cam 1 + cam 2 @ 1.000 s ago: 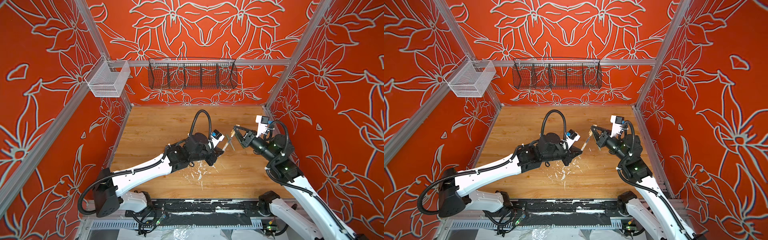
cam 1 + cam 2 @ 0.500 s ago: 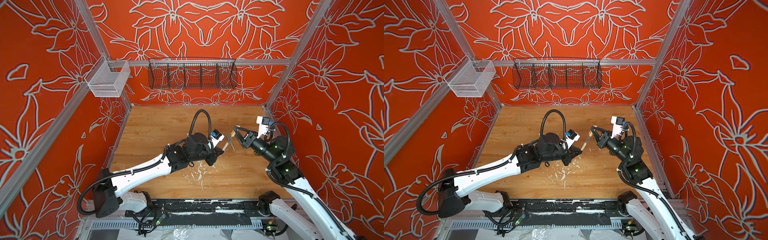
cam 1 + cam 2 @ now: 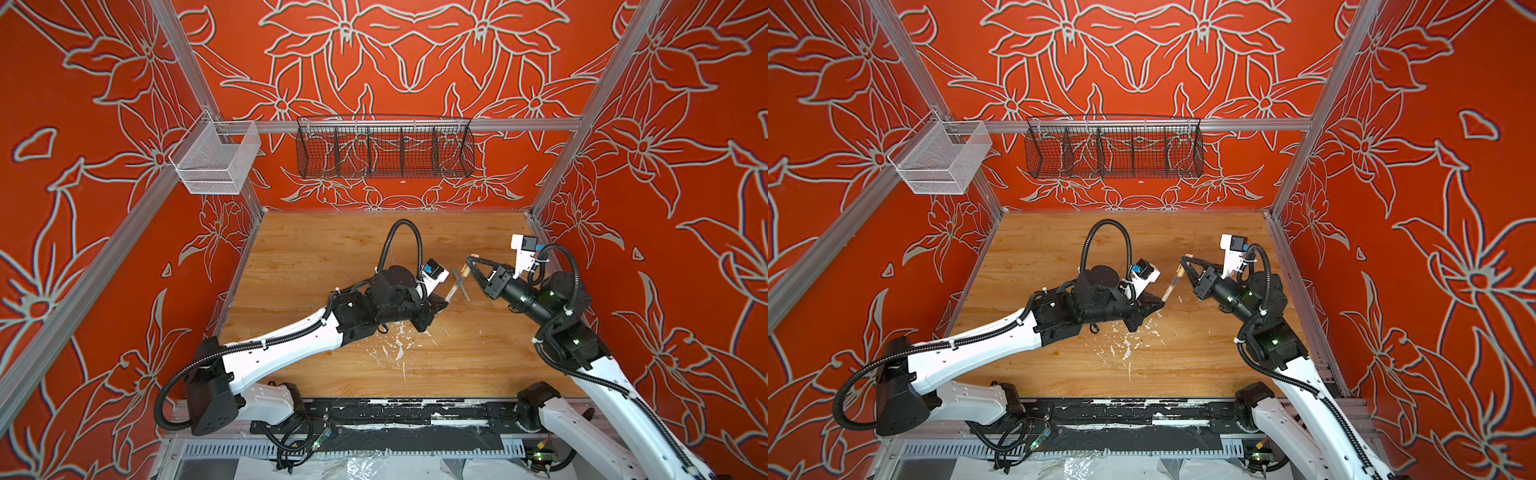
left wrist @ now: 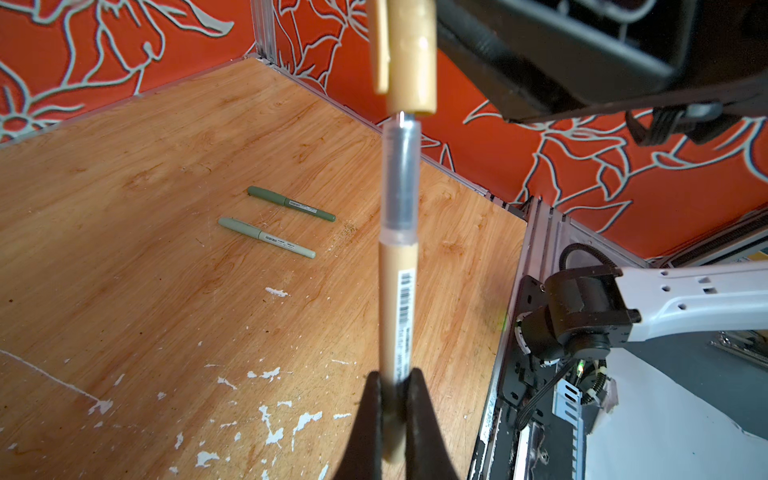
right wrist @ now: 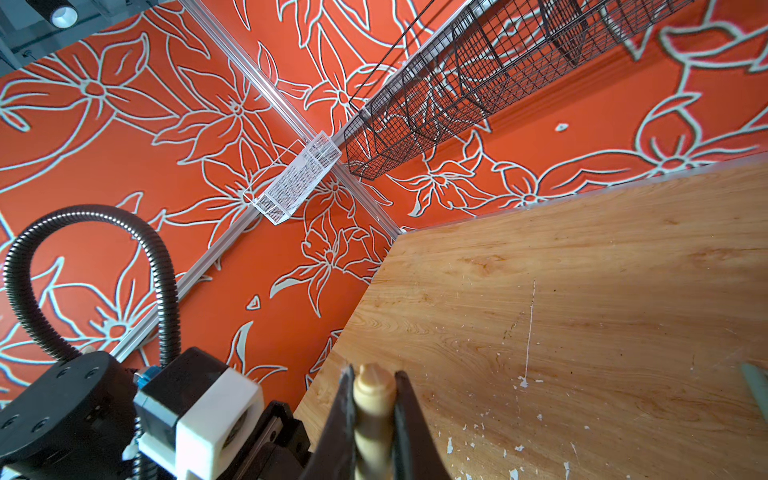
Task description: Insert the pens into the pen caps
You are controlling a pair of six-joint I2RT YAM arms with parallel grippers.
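As right gripper (image 5: 374, 386) eased nearer, clamped beige cap (image 4: 411, 54) meeting tip, beige pen (image 4: 398, 282) clamped in left gripper (image 4: 395, 379).

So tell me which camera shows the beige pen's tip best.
The left wrist view: the beige pen is large and sharp, its tip just at the beige cap's mouth. In both top views the pen is a tiny sliver. The right wrist view shows only the cap.

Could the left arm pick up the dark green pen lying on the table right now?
Probably not yet. The left gripper is shut on the slim beige pen, so its jaws are busy. Nothing covers the dark green pen itself.
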